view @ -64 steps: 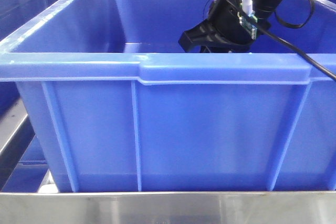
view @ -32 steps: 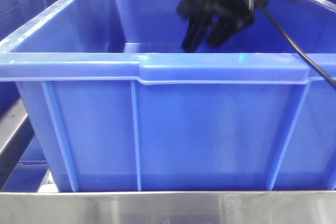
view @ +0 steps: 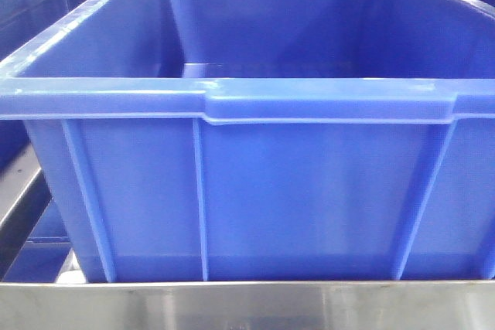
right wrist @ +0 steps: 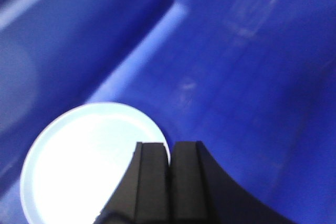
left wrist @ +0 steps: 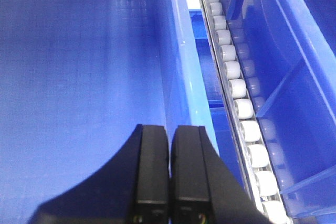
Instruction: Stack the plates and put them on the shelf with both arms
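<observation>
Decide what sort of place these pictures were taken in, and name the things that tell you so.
Probably a warehouse or factory storage area. Large blue plastic crates sit on a rack with grey roller tracks and a brushed steel front rail. One pale plate lies in a crate.

We see our left hand (left wrist: 169,174) only from its own wrist camera: two flat, matte black fingers (left wrist: 152,171) of rectangular section, running side by side, each crossed near its base by a thin lighter line. At the very bottom edge small coloured specks show on both fingers, too small to read. The black body flares outward in a smooth curve on either side of the fingers. Our right hand (right wrist: 169,182), seen from its wrist camera, has the same build: twin black rectangular fingers (right wrist: 152,179) and curved black shoulders. The front view shows none of our body.
</observation>
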`<state>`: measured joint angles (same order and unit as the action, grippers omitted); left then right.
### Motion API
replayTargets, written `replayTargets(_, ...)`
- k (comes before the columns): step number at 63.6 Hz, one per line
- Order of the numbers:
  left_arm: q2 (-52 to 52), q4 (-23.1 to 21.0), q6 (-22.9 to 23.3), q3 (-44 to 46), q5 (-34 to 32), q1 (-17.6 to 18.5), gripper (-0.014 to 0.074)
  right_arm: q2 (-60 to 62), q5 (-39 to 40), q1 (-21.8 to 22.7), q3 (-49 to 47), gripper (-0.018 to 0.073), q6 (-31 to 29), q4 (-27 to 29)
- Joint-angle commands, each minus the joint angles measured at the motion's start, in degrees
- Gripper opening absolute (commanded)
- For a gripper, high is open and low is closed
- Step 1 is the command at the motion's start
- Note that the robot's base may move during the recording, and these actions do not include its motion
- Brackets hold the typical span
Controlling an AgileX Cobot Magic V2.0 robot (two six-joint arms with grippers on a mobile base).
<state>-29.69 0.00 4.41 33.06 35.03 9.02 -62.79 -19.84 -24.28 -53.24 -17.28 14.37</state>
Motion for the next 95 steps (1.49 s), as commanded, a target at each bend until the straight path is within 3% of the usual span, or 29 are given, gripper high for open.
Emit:
replayTargets(1, -0.5, 0.0, 0.6, 1.7, -4.5, 0.0, 0.0084, 7.4, 7.0, 0.0, 2.9, 0.0058, 0.2, 1.3)
replayTargets(19, -0.5, 0.0, 0.6, 1.7, -4.3, 0.0, 0.0084, 30.4, 13.8, 0.0, 18.8, 0.0058, 0.2, 2.8)
replayTargets(38, -0.5, 0.0, 0.6, 1.7, -4.3, 0.0, 0.0084, 48.2, 15.2, 0.0, 30.3, 0.0058, 0.2, 2.9)
replayTargets(87, -0.5, 0.0, 0.6, 1.7, -4.2, 0.0, 0.0084, 49.8, 14.7, 0.0, 31.3, 0.0058, 0.3, 2.9)
replayTargets(95, -0.5, 0.0, 0.6, 1.7, -4.2, 0.0, 0.0084, 49.9, 14.0, 3.3, 31.4, 0.0058, 4.7, 0.4)
